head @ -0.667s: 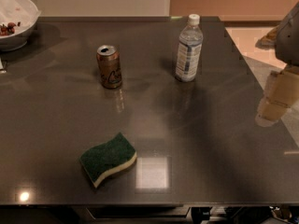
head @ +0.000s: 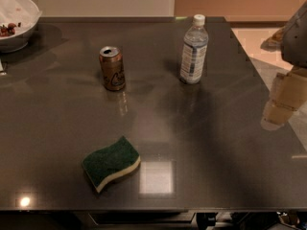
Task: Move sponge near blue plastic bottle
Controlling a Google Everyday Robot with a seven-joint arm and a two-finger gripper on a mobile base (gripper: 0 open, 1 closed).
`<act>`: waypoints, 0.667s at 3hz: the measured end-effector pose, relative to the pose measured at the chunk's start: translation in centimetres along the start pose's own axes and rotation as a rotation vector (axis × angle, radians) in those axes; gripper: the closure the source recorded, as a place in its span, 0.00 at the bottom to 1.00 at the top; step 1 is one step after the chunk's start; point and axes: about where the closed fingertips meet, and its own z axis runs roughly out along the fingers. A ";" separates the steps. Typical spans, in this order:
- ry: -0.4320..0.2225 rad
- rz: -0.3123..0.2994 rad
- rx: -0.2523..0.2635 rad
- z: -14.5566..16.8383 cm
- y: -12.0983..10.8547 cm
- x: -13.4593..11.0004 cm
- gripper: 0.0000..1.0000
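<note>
Nothing is shifting since the earlier frame: sponge is still lying well in front of the can, and blue plastic bottle is standing upright just right of the can. Gripper is hovering far right of the can, at the table edge; it is fully open. Bowl is sitting far left-behind the can.
</note>
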 end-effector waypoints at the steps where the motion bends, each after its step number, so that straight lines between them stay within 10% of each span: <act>1: -0.104 -0.070 -0.077 1.1 1.4 -4.1 0.00; 2: -0.200 -0.128 -0.144 1.9 3.2 -7.6 0.00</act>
